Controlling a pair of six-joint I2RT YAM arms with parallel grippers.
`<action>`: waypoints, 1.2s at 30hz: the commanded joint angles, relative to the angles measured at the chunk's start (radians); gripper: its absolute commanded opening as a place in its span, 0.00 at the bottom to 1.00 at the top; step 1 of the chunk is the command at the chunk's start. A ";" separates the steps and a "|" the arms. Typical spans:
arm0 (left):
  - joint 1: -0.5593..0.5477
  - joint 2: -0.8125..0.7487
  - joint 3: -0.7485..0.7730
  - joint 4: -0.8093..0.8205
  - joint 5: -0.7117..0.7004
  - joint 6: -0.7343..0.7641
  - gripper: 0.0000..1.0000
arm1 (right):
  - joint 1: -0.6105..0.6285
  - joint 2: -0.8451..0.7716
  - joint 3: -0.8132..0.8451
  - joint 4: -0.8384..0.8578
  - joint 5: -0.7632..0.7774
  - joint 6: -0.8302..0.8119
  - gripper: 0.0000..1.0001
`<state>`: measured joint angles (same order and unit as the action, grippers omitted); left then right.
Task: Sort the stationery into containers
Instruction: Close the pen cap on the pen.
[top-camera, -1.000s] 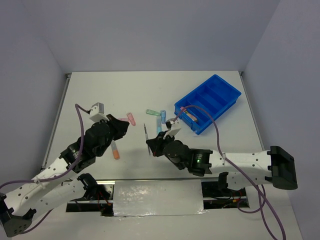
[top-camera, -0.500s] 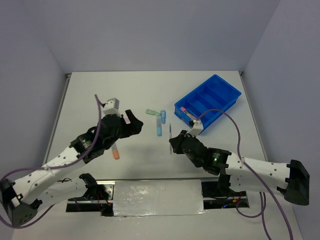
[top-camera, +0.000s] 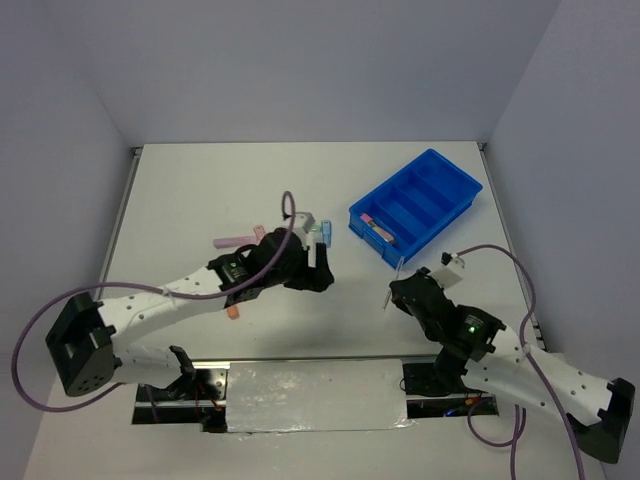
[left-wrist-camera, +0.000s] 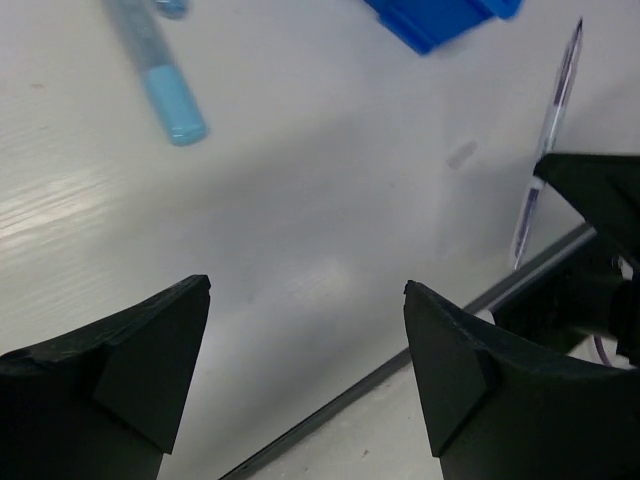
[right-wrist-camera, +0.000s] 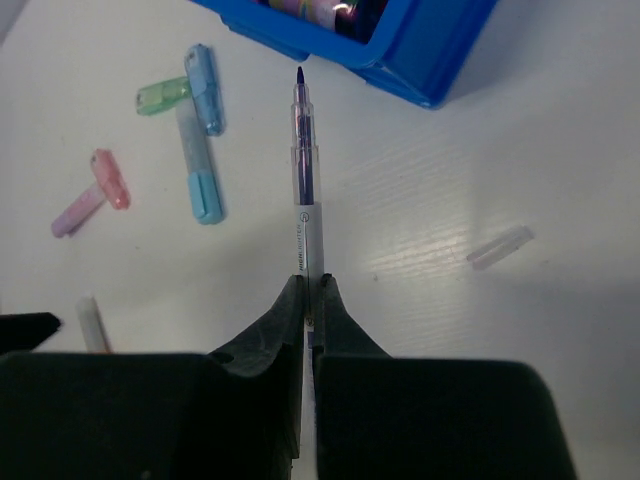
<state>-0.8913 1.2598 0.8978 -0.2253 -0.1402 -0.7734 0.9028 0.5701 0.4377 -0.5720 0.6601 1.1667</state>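
Note:
My right gripper (right-wrist-camera: 310, 285) is shut on a slim pen (right-wrist-camera: 303, 180) with a purple tip, held above the table with the tip toward the blue tray (right-wrist-camera: 400, 50). In the top view that gripper (top-camera: 393, 293) hovers just in front of the tray (top-camera: 440, 185), which holds a pink and orange marker (top-camera: 378, 226). My left gripper (left-wrist-camera: 306, 290) is open and empty over bare table, near mid-table (top-camera: 320, 268). Ahead of it lies a light blue marker (left-wrist-camera: 160, 75). Green (right-wrist-camera: 160, 97), light blue (right-wrist-camera: 205, 88), pink (right-wrist-camera: 108, 178) and lilac (right-wrist-camera: 75, 213) highlighters lie loose on the table.
A clear cap (right-wrist-camera: 500, 247) lies alone on the table to the right of the held pen. An orange marker (top-camera: 232, 311) lies under the left arm, and a pink one (top-camera: 235, 241) behind it. The table's metal front edge (left-wrist-camera: 330, 400) runs well clear of the left jaws.
The left gripper has opened and the left arm has swung right to mid-table. The right arm has carried the pen right, to just in front of the blue tray.

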 joint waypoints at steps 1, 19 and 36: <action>-0.060 0.093 0.078 0.147 0.164 0.204 0.89 | -0.004 -0.114 0.051 -0.135 0.093 0.082 0.00; -0.205 0.808 0.594 0.285 0.240 0.634 0.72 | -0.004 -0.262 0.645 -0.618 0.375 -0.045 0.00; -0.247 1.006 0.764 0.144 0.179 0.715 0.59 | -0.004 -0.328 0.612 -0.459 0.239 -0.266 0.00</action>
<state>-1.1343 2.2490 1.6459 -0.0742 0.0639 -0.0975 0.9024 0.2371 1.0580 -1.1046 0.9173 0.9501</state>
